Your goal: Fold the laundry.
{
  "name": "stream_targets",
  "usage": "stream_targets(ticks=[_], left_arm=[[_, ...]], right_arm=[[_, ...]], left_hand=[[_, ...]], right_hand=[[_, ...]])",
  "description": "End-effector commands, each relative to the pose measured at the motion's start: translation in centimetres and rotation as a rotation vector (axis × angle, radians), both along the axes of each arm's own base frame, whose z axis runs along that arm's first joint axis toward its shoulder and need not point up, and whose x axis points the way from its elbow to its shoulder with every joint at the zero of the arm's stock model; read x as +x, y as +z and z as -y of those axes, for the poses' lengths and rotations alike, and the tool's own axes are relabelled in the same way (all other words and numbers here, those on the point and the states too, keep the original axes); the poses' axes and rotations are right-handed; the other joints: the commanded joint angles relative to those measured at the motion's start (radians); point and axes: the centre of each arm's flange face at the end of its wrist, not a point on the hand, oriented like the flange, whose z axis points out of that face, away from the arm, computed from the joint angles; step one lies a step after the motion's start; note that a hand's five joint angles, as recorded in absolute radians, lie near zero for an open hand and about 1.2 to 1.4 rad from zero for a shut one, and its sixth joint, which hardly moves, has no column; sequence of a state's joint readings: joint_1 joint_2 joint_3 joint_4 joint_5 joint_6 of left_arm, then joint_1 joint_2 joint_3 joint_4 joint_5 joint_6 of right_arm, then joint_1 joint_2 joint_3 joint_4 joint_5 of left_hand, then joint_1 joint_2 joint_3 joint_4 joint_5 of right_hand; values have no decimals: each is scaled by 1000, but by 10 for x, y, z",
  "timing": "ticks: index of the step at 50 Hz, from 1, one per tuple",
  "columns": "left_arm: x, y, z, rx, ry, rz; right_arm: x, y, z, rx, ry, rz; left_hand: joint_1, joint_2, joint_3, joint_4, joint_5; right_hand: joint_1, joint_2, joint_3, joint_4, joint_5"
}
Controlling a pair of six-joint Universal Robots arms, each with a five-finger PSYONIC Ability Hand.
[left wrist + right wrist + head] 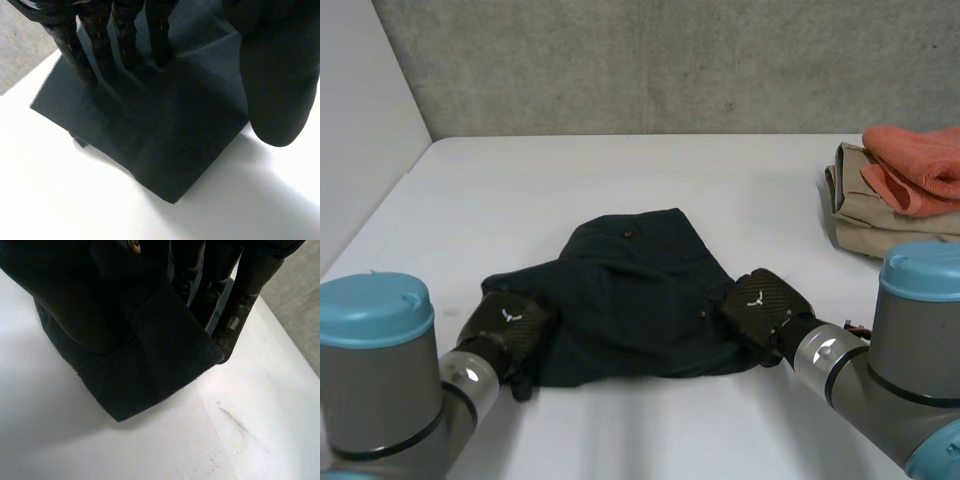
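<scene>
Garment (pixel 630 290), hem partly masking right hand (pixel 765 305) fingers (pixel 252 290)

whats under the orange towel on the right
A folded beige cloth lies under the orange towel, resting on the table. The towel covers part of its top, so anything between them is hidden.

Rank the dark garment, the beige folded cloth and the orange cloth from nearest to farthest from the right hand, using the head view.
1. dark garment: pinched by the right hand at its right edge.
2. beige folded cloth: far right, beyond the hand.
3. orange cloth: atop the beige one, farther back.
</scene>
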State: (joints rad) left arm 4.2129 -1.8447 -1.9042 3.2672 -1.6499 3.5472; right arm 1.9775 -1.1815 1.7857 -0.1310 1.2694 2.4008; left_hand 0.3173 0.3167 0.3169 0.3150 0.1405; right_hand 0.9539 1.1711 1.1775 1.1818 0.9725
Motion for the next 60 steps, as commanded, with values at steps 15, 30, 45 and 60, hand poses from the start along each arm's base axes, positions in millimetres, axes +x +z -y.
stream_targets(ticks=[15, 30, 45, 60], left_arm=[[-23, 26, 45, -335, -72, 70], [5, 204, 3, -658, -17, -220], [28, 356, -34, -1085, 3, -488], [-9, 290, 62, -880, 8, -376]], right_arm=[[1, 38, 23, -89, -119, 113], [-6, 160, 8, -313, -118, 238], [-24, 321, -25, -620, -101, 580], [5, 246, 45, -337, -155, 437]], left_hand=[[1079, 1080, 1079, 1081, 1081], [1079, 1080, 1079, 1081, 1081], [1079, 1080, 1079, 1081, 1081], [1079, 1080, 1079, 1081, 1081]], right_hand=[[442, 225, 219, 215, 249], [442, 225, 219, 215, 249], [442, 225, 219, 215, 249], [442, 225, 219, 215, 249]])
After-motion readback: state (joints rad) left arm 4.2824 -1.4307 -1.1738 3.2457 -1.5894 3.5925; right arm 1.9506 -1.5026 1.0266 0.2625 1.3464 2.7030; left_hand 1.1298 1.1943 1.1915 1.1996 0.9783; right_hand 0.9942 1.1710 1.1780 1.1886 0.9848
